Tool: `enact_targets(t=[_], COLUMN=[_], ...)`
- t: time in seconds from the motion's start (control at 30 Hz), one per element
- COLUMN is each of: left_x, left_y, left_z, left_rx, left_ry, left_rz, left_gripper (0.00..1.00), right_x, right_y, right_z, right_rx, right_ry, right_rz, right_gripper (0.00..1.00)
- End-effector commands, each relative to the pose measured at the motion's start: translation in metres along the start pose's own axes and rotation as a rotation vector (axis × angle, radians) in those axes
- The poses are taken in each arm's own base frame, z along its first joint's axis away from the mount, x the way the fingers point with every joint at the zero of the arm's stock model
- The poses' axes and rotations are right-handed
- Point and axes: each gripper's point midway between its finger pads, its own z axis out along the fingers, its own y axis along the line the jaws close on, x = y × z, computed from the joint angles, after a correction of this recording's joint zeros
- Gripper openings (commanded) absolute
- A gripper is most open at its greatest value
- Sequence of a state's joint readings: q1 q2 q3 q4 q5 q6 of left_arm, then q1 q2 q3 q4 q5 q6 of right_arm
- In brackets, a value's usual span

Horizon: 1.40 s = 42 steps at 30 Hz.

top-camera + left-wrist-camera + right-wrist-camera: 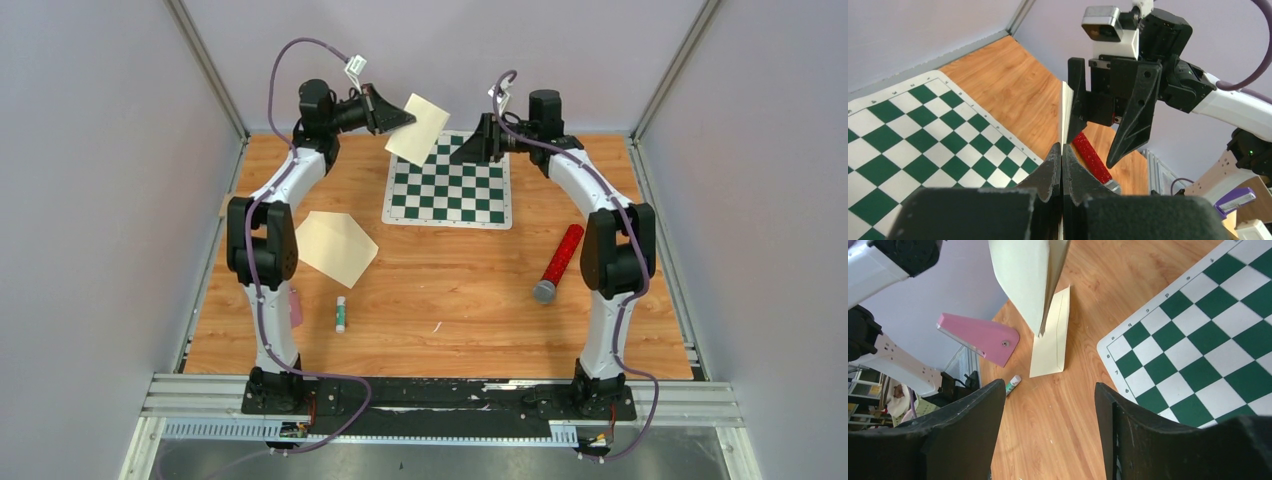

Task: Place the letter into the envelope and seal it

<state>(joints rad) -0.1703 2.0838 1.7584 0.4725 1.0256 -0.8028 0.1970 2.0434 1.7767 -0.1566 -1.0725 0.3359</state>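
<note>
Above table (450,300), letter (420,132) in left gripper (408,118) — edge-on wrist-side

You have the letter (420,128) up in the air: a pale cream sheet folded double, tilted, pinched at one edge by the left gripper (403,119) above the chessboard's (447,185) far left corner. Your envelope (336,247) lies flat on the table's (450,290) left side, cream-yellow, its triangular flap open.

cream envelope (337,247), green-white chessboard (447,195) (checked)

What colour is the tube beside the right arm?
The tube is red, grey-capped; top external view.
</note>
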Motion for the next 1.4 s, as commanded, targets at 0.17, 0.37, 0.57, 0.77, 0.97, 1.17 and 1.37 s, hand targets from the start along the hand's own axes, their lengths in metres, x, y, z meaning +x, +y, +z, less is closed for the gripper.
enact_targets(t=[0.17, 0.37, 0.57, 0.77, 0.97, 1.17, 1.37], left_x=[-0.032, -0.040, -0.043, -0.026, -0.022, -0.015, -0.016], left_y=[0.031, 0.032, 0.025, 0.021, 0.001, -0.002, -0.011], left_z=[-0.064, -0.126, -0.185, -0.217, -0.238, -0.248, -0.249], left_rx=[-0.500, -0.808, -1.070, -1.108, -1.101, -1.103, -1.082], left_ry=[0.048, 0.068, 0.028, -0.039, -0.102, -0.117, -0.146], left_rz=[0.244, 0.323, 0.299, 0.114, 0.088, 0.051, 0.011], left_gripper=[0.00, 0.00, 0.00, 0.00, 0.00, 0.00, 0.00], right_x=[0.031, 0.066, 0.101, 0.127, 0.147, 0.167, 0.181], right_y=[-0.009, -0.005, 0.003, 0.001, -0.001, 0.001, -0.009], right_z=[0.016, 0.061, 0.106, 0.141, 0.180, 0.214, 0.225], right_rx=[0.065, 0.006, -0.067, -0.082, -0.076, -0.046, 0.051], right_ry=[0.082, 0.186, 0.259, 0.286, 0.317, 0.331, 0.322], right_rz=[-0.132, -0.225, -0.243, -0.231, -0.238, -0.240, -0.163], right_gripper=[0.61, 0.53, 0.50, 0.55, 0.57, 0.57, 0.55])
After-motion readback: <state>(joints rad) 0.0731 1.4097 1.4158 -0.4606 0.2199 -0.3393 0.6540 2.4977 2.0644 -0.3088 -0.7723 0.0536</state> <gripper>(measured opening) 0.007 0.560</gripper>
